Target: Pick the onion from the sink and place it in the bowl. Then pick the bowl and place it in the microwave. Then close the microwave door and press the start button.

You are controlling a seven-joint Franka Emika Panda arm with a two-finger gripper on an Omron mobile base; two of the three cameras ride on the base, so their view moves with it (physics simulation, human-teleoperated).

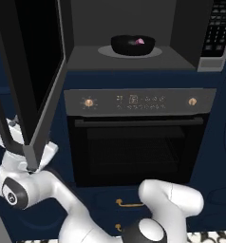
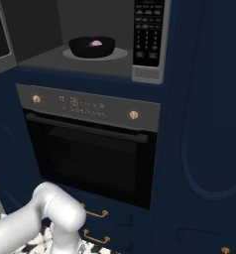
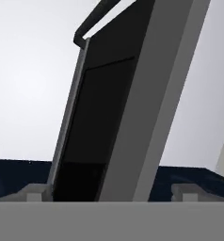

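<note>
1. We have the bowl [image 1: 133,45] sitting on the turntable inside the microwave [image 1: 129,59], with the onion [image 1: 140,41] resting in it as a small pink lump. From where things lie, we judge the carrying steps done and the door step at hand.

2. The door [image 1: 36,76] hangs open, swung out to the left of the cavity, its long axis upright and its free edge pointing near, toward us.

3. Our gripper [image 1: 27,149] sits low on the left, right at the bottom corner of the door's free edge. In the hand view the door [image 3: 118,117] rises between the two fingertips [image 3: 35,193], one tip to each side of its lower end.

4. The jaws stand wide apart, clenched on nothing. Whether a finger touches the door, we cannot tell.

5. The relation that matters: the cavity lies to the right and farther off from the hand, so we judge the door wants a push to the right and away, swinging on its far-side hinge.

6. The keypad [image 2: 148,27] sits on the right of the cavity, well apart from the hand and higher up. That's the start button's home.

7. Writing: the keypad labels and the oven [image 2: 85,106] display marks are too small to read. We see no brand.
</note>
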